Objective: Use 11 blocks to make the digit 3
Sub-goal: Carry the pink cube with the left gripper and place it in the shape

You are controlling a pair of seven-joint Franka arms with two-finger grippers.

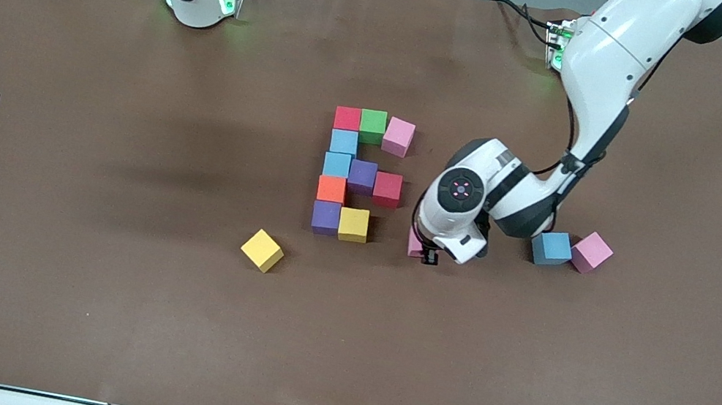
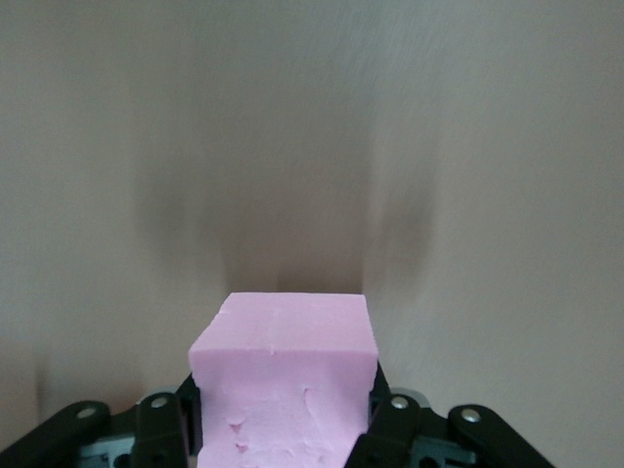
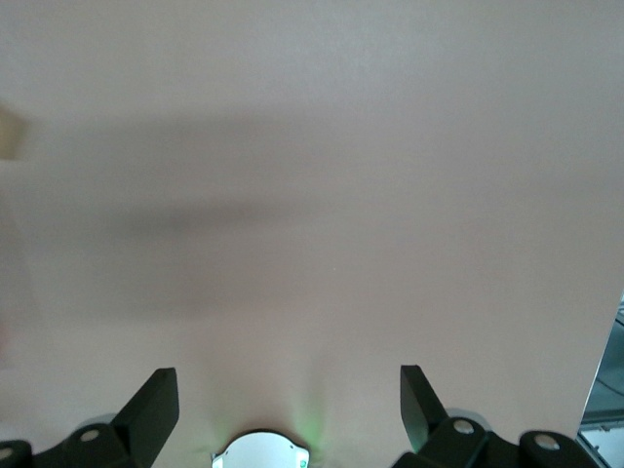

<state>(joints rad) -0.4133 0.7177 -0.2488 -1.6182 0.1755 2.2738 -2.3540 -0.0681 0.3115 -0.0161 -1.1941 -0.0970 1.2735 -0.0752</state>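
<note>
- Front view: I count ten matte foam cubes laid in the blocky digit figure [image 1: 361, 174] on the brown table mat [image 1: 60, 268]. Top row is red, green, pink; a light blue one sits under the red; middle row is blue, purple, dark red; an orange one follows; bottom row is purple and yellow only.
- By my reckoning one cell is left: the bottom row's end toward the left arm's side, beside the yellow cube [image 1: 353, 224].
- My left gripper [image 1: 423, 249] is low, just beside that gap, pinching a pink foam cube [image 1: 415, 242]. I judge this the last placement.
- Spares, well apart from the digit: a loose yellow cube [image 1: 262, 250] nearer the front camera than it, and a blue cube [image 1: 552, 248] touching a pink one [image 1: 591, 252] toward the left arm's end.
- The right arm waits; only its base and gripper show here.
- Left wrist view: fingers [image 2: 388, 414] pressed on both sides of the pink cube [image 2: 283, 375]; bare mat ahead.
- Right wrist view: right gripper [image 3: 288, 409] spread wide, empty, over bare mat.
- Writing: no brand, label or text I can read in any view.
</note>
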